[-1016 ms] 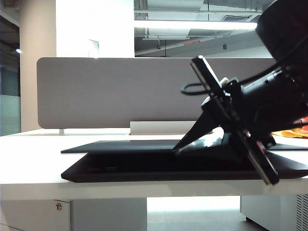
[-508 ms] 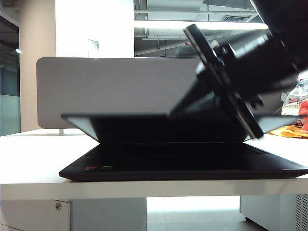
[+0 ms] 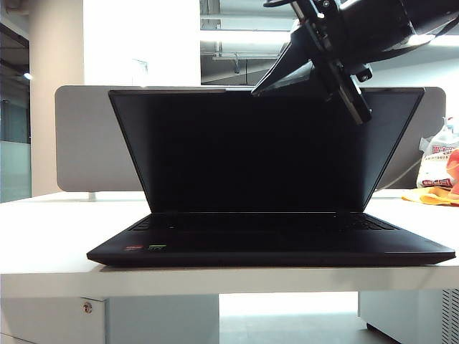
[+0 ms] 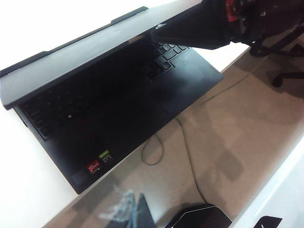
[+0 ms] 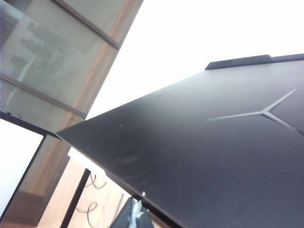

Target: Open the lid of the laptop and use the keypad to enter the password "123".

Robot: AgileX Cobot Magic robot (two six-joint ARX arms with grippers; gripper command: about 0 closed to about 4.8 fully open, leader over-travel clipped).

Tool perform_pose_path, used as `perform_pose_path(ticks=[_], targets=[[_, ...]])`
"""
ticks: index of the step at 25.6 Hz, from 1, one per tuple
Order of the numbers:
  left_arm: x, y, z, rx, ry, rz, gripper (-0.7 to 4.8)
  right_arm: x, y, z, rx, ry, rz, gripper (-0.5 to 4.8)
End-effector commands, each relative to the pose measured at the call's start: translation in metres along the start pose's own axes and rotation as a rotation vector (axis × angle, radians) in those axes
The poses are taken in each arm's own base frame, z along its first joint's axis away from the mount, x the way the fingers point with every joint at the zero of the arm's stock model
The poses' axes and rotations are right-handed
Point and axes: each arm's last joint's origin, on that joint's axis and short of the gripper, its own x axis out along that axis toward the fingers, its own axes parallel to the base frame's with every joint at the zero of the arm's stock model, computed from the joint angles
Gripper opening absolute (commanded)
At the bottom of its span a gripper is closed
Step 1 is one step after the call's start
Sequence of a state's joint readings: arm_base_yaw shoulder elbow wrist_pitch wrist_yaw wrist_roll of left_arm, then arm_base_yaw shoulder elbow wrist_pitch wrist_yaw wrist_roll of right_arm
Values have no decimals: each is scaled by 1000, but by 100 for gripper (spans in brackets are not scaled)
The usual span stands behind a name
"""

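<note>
The black laptop (image 3: 272, 247) lies on the white table with its lid (image 3: 265, 150) raised steeply, its dark screen facing the exterior camera. My right gripper (image 3: 259, 91) is shut, its pointed tip against the lid's top edge right of centre. The right wrist view shows the lid's outer face (image 5: 199, 142) with the Y-shaped emblem (image 5: 263, 113) and the right gripper (image 5: 136, 212) against the lid's edge. In the left wrist view the keypad (image 4: 164, 57) sits partly under the lid (image 4: 71, 61) and the right gripper (image 4: 159, 34). My left gripper (image 4: 135, 211) hangs shut off the table's front, away from the laptop (image 4: 118, 118).
A grey desk divider (image 3: 86, 136) stands behind the laptop. Red and green stickers (image 4: 99, 161) mark the palm rest. A thin cable (image 4: 152, 152) loops on the floor below the table edge. A bag and orange items (image 3: 437, 179) sit at the far right.
The lid has swung up from almost flat to steeply raised. My right gripper has risen with its edge from table height to the top of the exterior view.
</note>
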State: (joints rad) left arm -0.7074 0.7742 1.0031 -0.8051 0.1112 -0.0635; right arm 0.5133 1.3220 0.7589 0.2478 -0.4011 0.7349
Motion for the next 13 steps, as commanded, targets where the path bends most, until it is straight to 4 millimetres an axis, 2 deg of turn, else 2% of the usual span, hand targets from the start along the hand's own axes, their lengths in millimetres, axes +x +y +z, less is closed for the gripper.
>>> perform_pose_path(ticks=[1,8,11,13], targets=[[0,0,1,10,-8,2,-4,-2,6,6,-18,-4,48,-8],[0,0,1,12,-7,2,-4,-14,35,-17,-27,154,123,-8],[2,0,-1,7,3,2,-4,-15,37,-30,-66,234,86,-8],[12,2,-6,1,26,4,-4,-14,33,-40,-135,272,-18,-8]])
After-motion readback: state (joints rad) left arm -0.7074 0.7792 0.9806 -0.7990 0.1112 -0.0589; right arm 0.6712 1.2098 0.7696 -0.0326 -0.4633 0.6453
